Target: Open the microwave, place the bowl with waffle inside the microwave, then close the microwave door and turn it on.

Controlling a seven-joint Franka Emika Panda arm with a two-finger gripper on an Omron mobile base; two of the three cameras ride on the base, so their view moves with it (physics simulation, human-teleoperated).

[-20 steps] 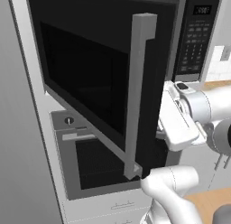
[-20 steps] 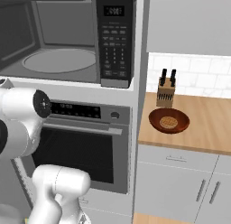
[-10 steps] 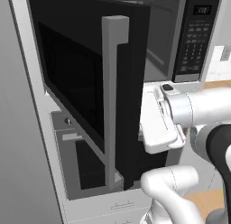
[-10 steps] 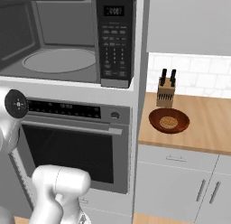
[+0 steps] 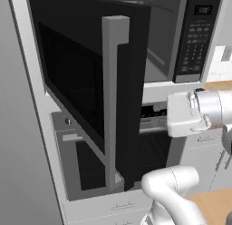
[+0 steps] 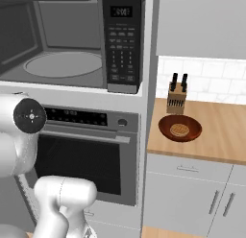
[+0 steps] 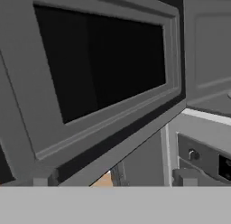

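The big black microwave (image 6: 72,40) stands open. Its wide black door (image 5: 86,83) sticks out, silver handle (image 5: 111,101) straight up. The small reddish-brown bowl (image 6: 179,128) sits near the wooden counter's (image 6: 216,136) left edge, about midway back. The gripper's jaws are wide.

Steel-fronted oven (image 6: 81,150) sitting at 9 o'clock of the wooden worktop (image 6: 226,136); knife block (image 6: 176,99) standing at the worktop's 12 o'clock edge, backing onto white tiles (image 6: 206,81); grey cabinet doors (image 6: 192,198) hanging below.

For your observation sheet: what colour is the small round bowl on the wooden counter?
Reddish-brown; the small round bowl shows best in the right base view.
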